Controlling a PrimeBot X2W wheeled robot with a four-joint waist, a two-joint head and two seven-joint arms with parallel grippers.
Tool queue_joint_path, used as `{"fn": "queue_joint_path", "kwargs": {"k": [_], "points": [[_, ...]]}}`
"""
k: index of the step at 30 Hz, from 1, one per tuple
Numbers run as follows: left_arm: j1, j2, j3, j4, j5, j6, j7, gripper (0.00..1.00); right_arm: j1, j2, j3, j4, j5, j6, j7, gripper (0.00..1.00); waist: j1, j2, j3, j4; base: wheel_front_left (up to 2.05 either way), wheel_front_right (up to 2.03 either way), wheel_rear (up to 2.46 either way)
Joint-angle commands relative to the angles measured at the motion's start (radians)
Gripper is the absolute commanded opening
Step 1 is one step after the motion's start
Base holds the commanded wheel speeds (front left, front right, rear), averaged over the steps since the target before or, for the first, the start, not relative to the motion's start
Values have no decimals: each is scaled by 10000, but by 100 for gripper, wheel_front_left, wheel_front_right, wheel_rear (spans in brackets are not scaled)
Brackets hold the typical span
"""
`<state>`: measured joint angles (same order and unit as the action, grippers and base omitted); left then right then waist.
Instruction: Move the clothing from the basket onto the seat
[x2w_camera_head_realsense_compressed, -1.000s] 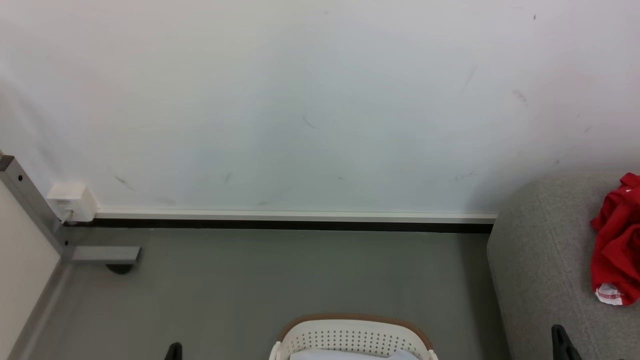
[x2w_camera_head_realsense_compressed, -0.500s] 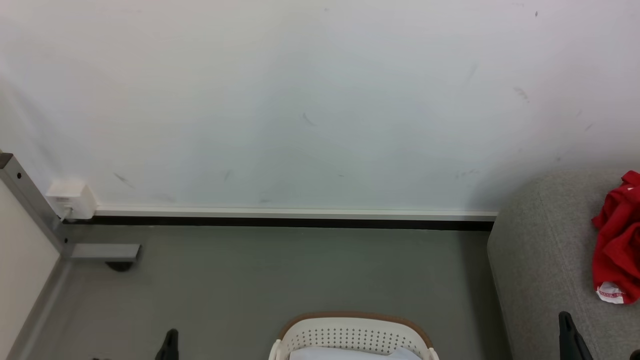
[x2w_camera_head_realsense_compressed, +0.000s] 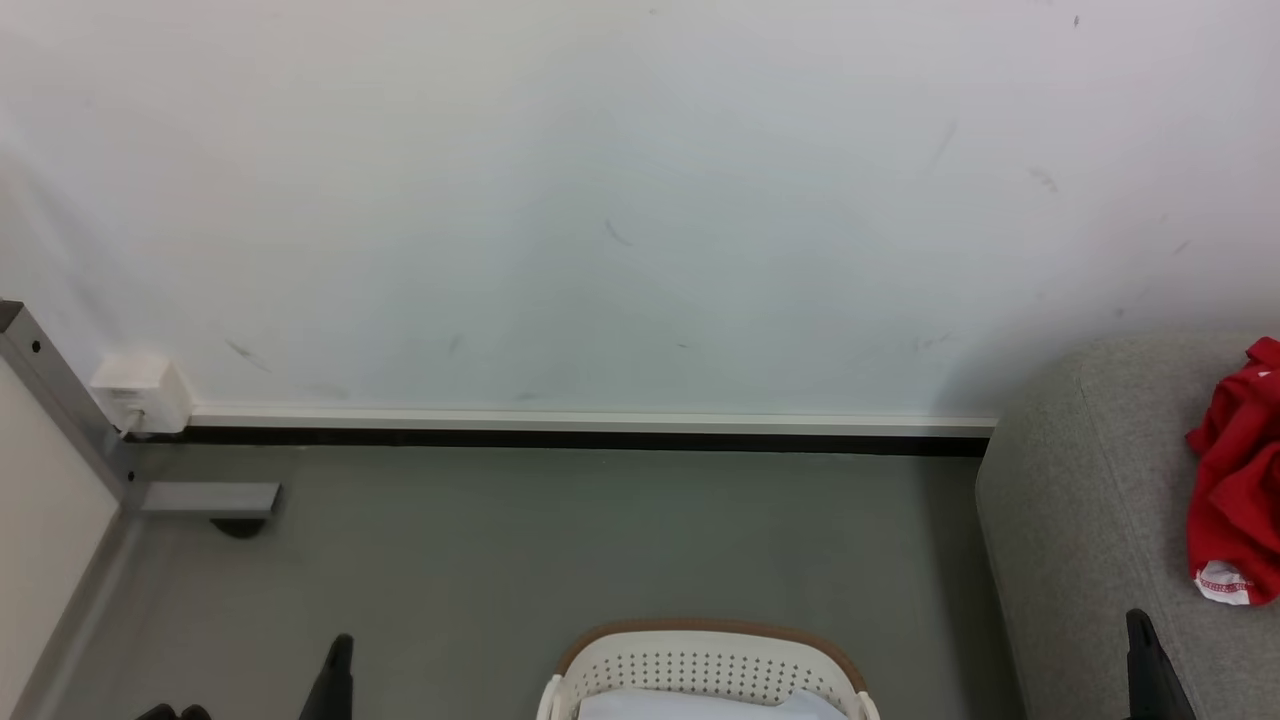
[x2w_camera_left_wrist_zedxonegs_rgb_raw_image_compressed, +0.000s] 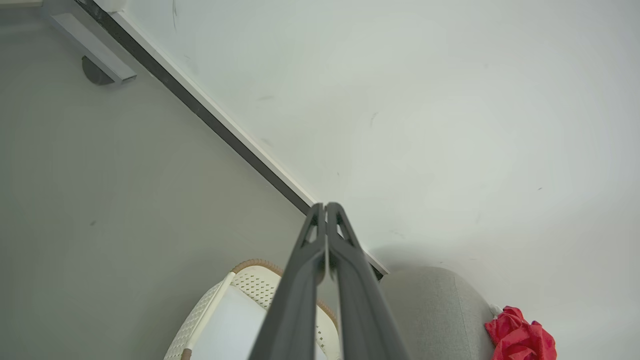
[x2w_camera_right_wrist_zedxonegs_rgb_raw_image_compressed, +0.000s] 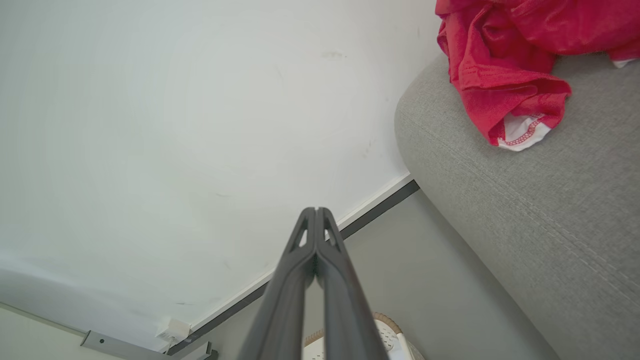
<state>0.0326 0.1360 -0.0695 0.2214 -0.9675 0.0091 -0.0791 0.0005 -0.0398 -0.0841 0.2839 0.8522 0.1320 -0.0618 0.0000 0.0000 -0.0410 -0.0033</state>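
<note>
The red clothing (x2w_camera_head_realsense_compressed: 1235, 480) with a white cuff lies bunched on the grey seat (x2w_camera_head_realsense_compressed: 1090, 520) at the right; it also shows in the right wrist view (x2w_camera_right_wrist_zedxonegs_rgb_raw_image_compressed: 505, 65) and the left wrist view (x2w_camera_left_wrist_zedxonegs_rgb_raw_image_compressed: 520, 340). The cream basket (x2w_camera_head_realsense_compressed: 705, 670) with a brown rim stands on the floor at the bottom centre, a pale white cloth (x2w_camera_head_realsense_compressed: 700, 708) inside it. My left gripper (x2w_camera_head_realsense_compressed: 340, 655) rises at the lower left, shut and empty (x2w_camera_left_wrist_zedxonegs_rgb_raw_image_compressed: 325, 207). My right gripper (x2w_camera_head_realsense_compressed: 1137, 630) pokes up at the lower right in front of the seat, shut and empty (x2w_camera_right_wrist_zedxonegs_rgb_raw_image_compressed: 316, 211).
A white wall (x2w_camera_head_realsense_compressed: 600, 200) with a dark baseboard (x2w_camera_head_realsense_compressed: 580, 438) runs behind the grey floor (x2w_camera_head_realsense_compressed: 560, 540). A grey metal frame foot (x2w_camera_head_realsense_compressed: 205, 497) and a white wall box (x2w_camera_head_realsense_compressed: 140, 392) sit at the left.
Both grippers' tips have risen a little further into the head view. The whole picture has shifted slightly up as the camera tilted. The clothing on the seat lies as before.
</note>
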Motion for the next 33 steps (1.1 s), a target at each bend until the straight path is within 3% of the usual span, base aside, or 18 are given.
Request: {"fn": "queue_joint_path", "kwargs": {"k": [1,33], "points": [[-267,6,141,-65,-354,-87,88,0,-295,-102,-54,-174,371,-9,71,0,0,0,8,1,0,0,0],[-846,-386,938,76,-3337,-737,968,0,-706,-125,-181,-291,3876,-15,897,0,0,0,181,14,0,0,0]]}}
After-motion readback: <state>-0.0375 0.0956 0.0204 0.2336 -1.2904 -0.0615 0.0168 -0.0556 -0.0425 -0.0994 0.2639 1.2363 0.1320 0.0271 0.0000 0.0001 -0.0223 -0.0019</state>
